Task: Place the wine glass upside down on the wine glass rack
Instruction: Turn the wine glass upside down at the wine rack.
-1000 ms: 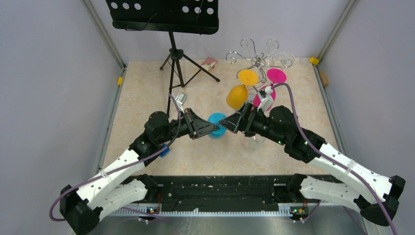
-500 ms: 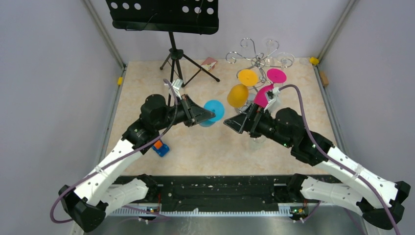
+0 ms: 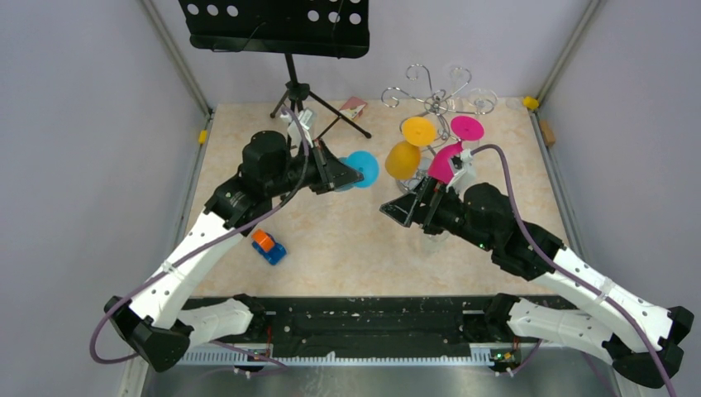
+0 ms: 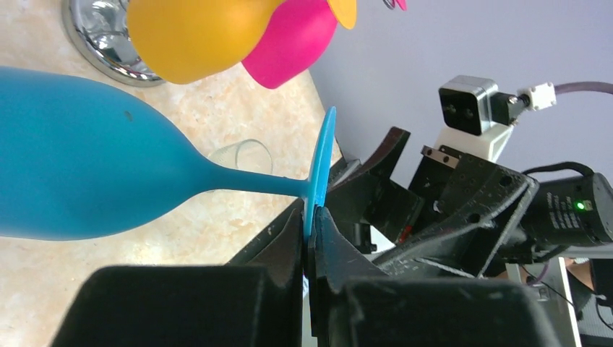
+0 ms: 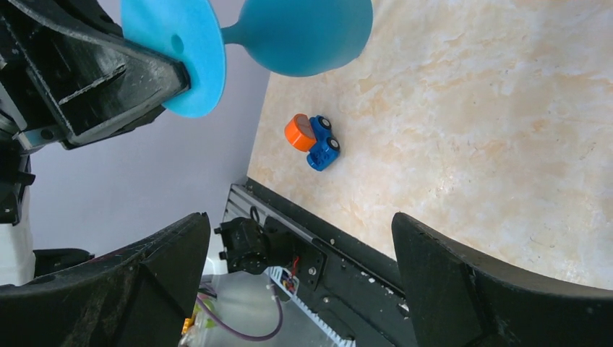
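Note:
My left gripper is shut on the flat foot of a blue wine glass and holds it in the air, lying sideways, left of the rack. In the left wrist view the fingers pinch the foot's rim, and the blue bowl points left. The chrome wire rack stands at the back right; its round base shows. An orange glass and a pink glass hang upside down on it. My right gripper is open and empty, below the blue glass.
A black tripod music stand stands at the back left. A blue toy car with an orange part lies on the table near the left arm. A clear glass stands by the right arm. A small card lies at the back.
My left arm has raised the blue glass and carried it farther back, uncovering the toy car. My right gripper has drawn away from the glass, a little to the right.

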`<state>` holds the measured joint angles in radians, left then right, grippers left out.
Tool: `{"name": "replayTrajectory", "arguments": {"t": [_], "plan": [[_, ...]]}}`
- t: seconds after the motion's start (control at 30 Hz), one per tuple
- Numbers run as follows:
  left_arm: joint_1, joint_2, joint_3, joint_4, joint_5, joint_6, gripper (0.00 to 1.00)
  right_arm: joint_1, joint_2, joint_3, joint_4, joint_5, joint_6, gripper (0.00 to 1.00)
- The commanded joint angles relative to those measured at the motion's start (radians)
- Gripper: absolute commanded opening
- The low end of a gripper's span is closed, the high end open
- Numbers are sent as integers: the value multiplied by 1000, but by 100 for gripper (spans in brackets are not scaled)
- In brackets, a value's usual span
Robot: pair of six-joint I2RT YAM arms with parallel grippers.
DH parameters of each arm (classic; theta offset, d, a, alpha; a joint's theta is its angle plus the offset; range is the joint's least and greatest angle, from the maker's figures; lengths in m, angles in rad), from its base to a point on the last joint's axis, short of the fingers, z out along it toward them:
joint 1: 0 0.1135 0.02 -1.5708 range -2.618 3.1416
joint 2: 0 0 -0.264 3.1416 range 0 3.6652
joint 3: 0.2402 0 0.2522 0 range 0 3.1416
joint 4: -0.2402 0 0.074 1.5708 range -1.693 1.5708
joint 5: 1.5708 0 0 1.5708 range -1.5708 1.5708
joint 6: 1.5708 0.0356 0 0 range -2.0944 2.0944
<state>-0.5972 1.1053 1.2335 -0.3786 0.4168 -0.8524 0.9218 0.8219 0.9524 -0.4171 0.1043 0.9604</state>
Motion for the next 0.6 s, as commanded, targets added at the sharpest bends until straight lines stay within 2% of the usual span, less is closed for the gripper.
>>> {"name": "replayTrajectory", "arguments": {"t": [0.0, 0.23, 0.57], "plan": [[16, 25, 51, 21, -28, 32, 0, -8, -5, 47, 24, 3, -23, 99], [55, 68, 54, 111, -18, -31, 0, -7, -6, 30, 45, 13, -31, 99], [129, 192, 59, 323, 145, -221, 0, -7, -6, 36, 6, 51, -49, 99]]}}
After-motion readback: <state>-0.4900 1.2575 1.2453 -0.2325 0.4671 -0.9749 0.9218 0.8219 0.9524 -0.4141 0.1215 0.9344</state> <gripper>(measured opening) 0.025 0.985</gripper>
